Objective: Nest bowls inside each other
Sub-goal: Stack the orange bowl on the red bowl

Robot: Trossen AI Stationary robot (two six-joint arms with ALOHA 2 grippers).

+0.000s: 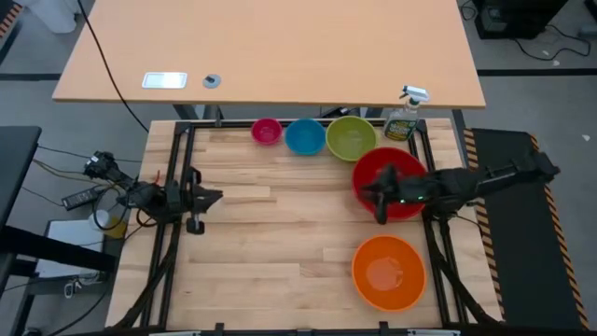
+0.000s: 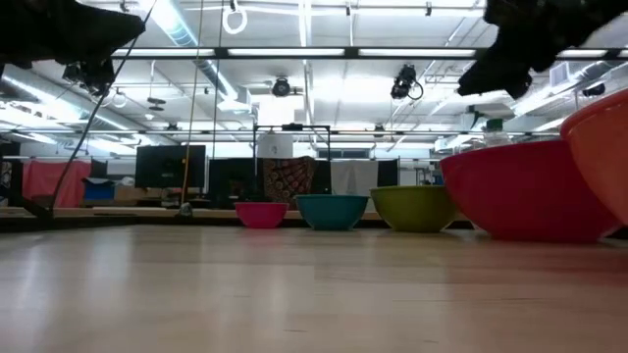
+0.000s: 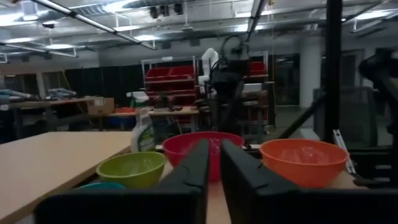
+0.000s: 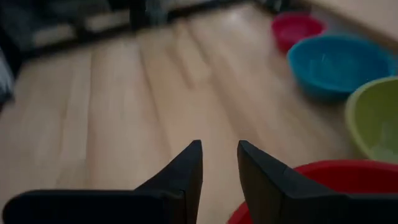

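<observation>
- As we look straight down from the high view, all five bowls sit apart on the table [image 1: 233, 233], none nested: pink bowl [image 1: 266, 131], blue bowl [image 1: 304, 136] and green bowl [image 1: 351, 138] in a row along the far edge, red bowl [image 1: 392, 183] just in front of the green one, orange bowl [image 1: 387, 272] alone near the front. The right gripper [image 1: 378, 198] hangs over the red bowl's left rim; the left gripper [image 1: 213, 197] waits over bare wood at the left, well clear. A spray bottle [image 1: 403, 119] stands just beside the green bowl at the far right corner; I'd say it could get clipped on a wide swing.
- Down at the low view, pink [image 2: 261, 214], blue [image 2: 332, 211] and green [image 2: 412, 208] line up at the back, with red [image 2: 530, 191] looming in front and orange [image 2: 603, 147] at the edge. Thin, glossy plastic walls: light and stiff, I'd judge, and slippery, so a pinch over the rim looks the only sound hold.
- From the left wrist view, its fingers [image 3: 193, 171] stand a narrow slit apart, holding nothing; green [image 3: 132, 168], red [image 3: 186, 146], orange [image 3: 303, 160] and the bottle [image 3: 142, 130] lie ahead.
- On the right wrist view, the fingers [image 4: 186, 168] show a narrow gap, empty, just beside the red rim [image 4: 323, 177]; green [image 4: 373, 124], blue [image 4: 336, 62] and pink [image 4: 295, 28] lie beyond.
</observation>
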